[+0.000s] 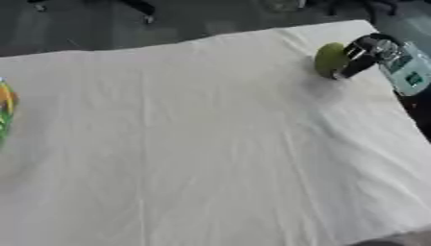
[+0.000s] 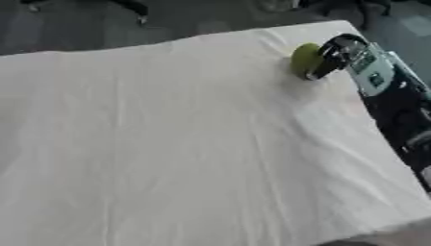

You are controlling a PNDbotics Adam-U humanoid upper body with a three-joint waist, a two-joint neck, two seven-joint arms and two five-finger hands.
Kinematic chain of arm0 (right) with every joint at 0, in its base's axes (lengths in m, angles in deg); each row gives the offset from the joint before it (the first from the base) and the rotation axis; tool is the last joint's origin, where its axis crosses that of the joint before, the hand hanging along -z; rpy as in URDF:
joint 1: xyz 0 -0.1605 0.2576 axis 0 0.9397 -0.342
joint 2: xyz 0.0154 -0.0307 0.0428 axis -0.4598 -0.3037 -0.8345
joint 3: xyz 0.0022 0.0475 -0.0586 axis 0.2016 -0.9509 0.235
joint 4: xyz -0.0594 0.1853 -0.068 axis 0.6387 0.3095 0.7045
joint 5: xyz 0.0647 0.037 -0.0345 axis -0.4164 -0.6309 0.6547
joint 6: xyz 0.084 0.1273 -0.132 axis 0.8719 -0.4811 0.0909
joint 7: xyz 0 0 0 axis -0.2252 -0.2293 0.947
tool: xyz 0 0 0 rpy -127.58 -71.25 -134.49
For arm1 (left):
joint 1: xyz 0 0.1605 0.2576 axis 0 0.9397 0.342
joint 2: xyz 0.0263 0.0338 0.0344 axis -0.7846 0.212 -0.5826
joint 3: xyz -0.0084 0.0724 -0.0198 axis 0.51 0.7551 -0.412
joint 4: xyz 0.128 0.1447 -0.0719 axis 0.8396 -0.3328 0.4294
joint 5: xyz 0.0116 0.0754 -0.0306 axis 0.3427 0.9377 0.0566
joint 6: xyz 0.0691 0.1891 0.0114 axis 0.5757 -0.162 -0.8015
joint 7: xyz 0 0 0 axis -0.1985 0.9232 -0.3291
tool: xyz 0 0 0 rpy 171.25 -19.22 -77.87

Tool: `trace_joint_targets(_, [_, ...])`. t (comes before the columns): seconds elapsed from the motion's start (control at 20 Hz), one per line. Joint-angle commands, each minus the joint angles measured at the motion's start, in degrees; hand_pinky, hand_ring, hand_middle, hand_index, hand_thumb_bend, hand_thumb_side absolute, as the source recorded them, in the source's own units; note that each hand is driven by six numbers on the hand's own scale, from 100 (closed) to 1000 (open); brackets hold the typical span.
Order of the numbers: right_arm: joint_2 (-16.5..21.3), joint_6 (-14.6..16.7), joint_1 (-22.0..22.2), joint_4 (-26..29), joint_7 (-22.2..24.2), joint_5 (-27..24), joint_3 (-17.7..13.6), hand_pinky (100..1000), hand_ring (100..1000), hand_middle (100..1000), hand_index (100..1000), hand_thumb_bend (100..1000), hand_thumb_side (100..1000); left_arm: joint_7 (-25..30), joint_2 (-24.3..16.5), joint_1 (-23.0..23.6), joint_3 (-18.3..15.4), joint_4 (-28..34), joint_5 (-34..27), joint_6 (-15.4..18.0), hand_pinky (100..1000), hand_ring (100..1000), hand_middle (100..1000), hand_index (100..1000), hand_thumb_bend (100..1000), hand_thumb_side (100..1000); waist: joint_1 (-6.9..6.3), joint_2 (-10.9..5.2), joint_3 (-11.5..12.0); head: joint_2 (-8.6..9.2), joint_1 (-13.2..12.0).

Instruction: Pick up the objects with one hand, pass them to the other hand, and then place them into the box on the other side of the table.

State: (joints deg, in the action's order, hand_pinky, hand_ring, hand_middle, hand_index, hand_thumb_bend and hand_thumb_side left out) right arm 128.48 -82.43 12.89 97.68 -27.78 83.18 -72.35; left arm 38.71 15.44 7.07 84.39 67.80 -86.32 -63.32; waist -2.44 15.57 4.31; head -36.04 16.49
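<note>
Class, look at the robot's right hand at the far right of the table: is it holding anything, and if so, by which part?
The right hand is curled against the right side of a green round object; whether it is lifted cannot be told.

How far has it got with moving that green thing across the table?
Nothing looks finished yet. The right hand is at the green object near the table's far right corner, fingers curled against it, though whether it is lifted cannot be told. The handover is still to come; the left hand is out of view. A colourful item shows at the left edge; no box is clearly visible.
</note>
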Motion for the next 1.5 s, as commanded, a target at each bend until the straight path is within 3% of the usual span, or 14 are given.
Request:
trace_joint_targets(0.05, [0.73,-0.81,-0.98,-0.08,-3.78,-0.76,-0.51,768,674,569,718,285,102,-0.16,-0.89,-1.04,-0.99,0.89,0.27,-0.11,650,735,645,760,666,480,-0.02,-0.63,0.12,1.05,0.27])
trace_joint_targets(0.35, [0.58,-0.22,-1.0,0.1,-8.04,0.97,0.07,750,589,429,589,218,100,-0.18,-0.72,-1.15,-0.99,0.99,0.2,-0.17,641,729,639,758,656,481,-0.06,-0.04,0.1,1.5,0.36])
trace_joint_targets(0.7, [0.66,1.13,-0.88,1.09,-11.9,0.79,0.0,722,548,355,511,193,100,-0.15,-0.72,-1.15,-1.01,1.0,0.12,-0.26,631,748,632,756,651,483,-0.07,0.05,0.0,1.29,0.28])
trace_joint_targets(1.5, [5.07,2.47,1.25,10.72,-13.09,-4.77,-0.26,693,561,385,479,278,100,0.21,-1.07,-1.15,-0.93,0.7,0.23,-0.21,620,747,623,753,638,486,0.26,-0.54,-0.74,0.48,-0.57])
